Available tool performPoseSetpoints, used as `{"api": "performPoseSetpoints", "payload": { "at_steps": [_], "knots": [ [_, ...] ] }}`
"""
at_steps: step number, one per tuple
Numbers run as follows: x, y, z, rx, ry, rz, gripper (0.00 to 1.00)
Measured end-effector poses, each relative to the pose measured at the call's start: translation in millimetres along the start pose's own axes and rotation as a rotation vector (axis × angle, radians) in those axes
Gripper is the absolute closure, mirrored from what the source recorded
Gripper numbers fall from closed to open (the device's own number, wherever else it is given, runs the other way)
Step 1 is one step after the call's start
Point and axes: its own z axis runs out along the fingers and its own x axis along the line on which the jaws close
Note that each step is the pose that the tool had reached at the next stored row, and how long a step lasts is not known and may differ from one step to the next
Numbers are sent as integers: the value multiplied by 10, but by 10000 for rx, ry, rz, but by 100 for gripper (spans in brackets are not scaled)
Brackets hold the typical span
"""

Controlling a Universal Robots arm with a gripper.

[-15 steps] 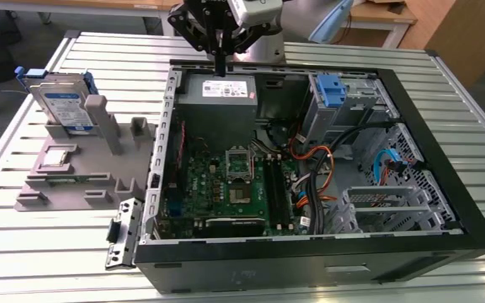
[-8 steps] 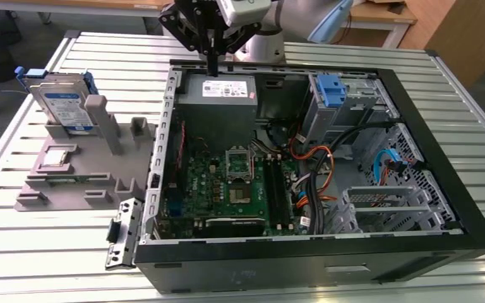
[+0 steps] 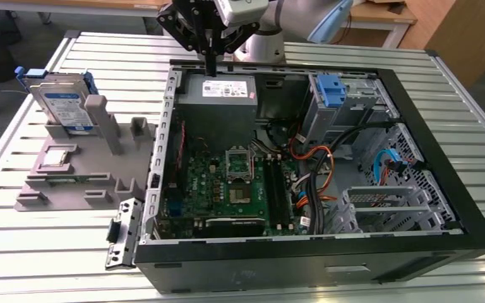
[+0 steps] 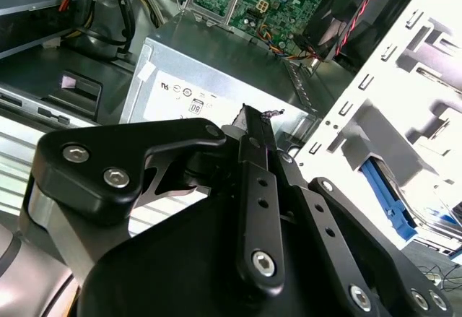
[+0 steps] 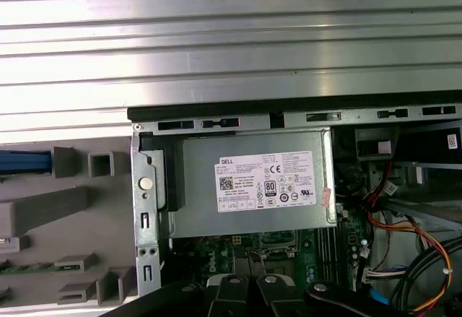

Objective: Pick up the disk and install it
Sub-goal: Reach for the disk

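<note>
The disk (image 3: 61, 104) stands on edge in the grey fixture (image 3: 74, 180) at the exterior view's left, its white-and-blue label facing out and blue rails on its edges. One blue rail of the disk (image 5: 25, 162) shows in the first wrist view, and the disk (image 4: 390, 198) also appears in the second wrist view. My gripper (image 3: 211, 66) hangs over the far edge of the open computer case, just above the grey power-supply box (image 3: 217, 88). Its fingers (image 4: 253, 126) are shut together with nothing between them. The disk is well off to the gripper's side.
The open computer case (image 3: 444, 132) lies on a slatted metal table (image 3: 40, 252), with the motherboard (image 3: 225, 183) and cables inside. A bare blue bracket (image 3: 330, 88) sits in the drive bay at the case's far right. A loose metal bracket (image 3: 120, 233) lies by the case.
</note>
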Motion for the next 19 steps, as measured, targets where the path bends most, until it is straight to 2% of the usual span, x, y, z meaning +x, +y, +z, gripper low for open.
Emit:
{"api": "performPoseSetpoints", "payload": {
  "at_steps": [5, 11, 19],
  "knots": [
    [3, 0, 0, -1, -1, 1, 90],
    [59, -5, 2, 0, 0, 0, 90],
    [78, -6, 1, 0, -1, 2, 90]
  ]
}}
